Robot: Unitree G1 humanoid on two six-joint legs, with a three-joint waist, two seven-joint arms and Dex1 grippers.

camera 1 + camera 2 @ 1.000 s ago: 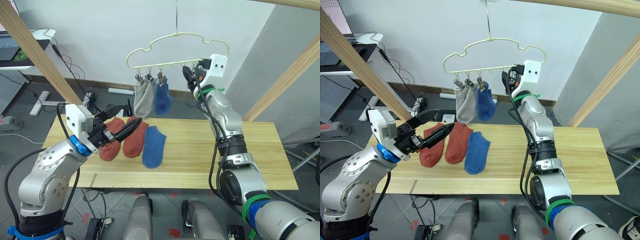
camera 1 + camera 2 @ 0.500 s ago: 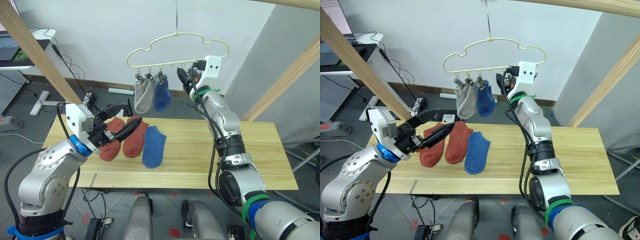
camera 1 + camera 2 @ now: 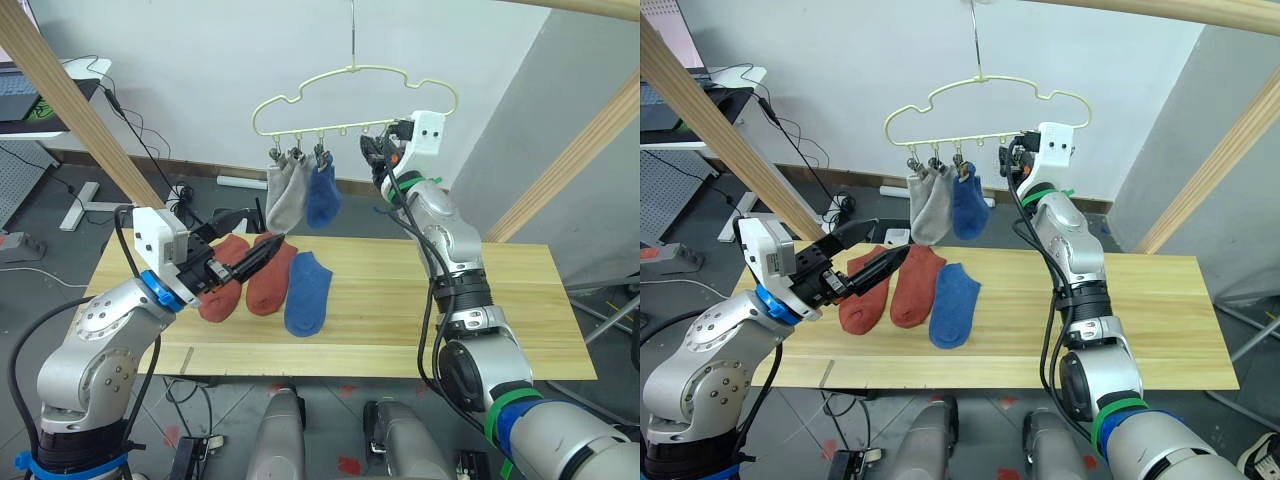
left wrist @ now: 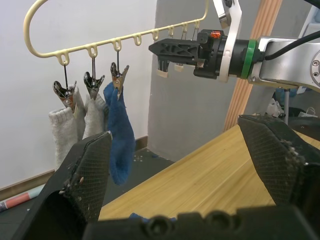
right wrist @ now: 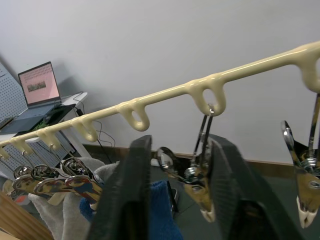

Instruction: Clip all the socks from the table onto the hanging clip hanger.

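The pale-yellow clip hanger [image 3: 350, 70] hangs above the table [image 3: 480, 320]. Two light grey socks [image 3: 285, 200] and one blue sock [image 3: 322, 198] are clipped at its left end. Two rust-red socks [image 3: 222, 282] [image 3: 270, 278] and a blue sock [image 3: 305, 295] lie flat on the table's left half. My left gripper [image 3: 892, 237] hovers open high above the table, holding nothing. My right gripper [image 3: 376, 152] is raised to the hanger's right clips. In the right wrist view it is open, and its fingers [image 5: 127, 200] stand on either side of an empty metal clip [image 5: 197, 182].
Thick wooden frame beams slant at the left [image 3: 70, 110] and right [image 3: 580, 150]. A desk with a laptop [image 3: 15, 95] stands far left, with cables on the floor behind. The table's right half is bare wood.
My right gripper moved left along the clip row, then drew back a little. The hanging socks have swung slightly left. The left arm and the socks on the table stayed put.
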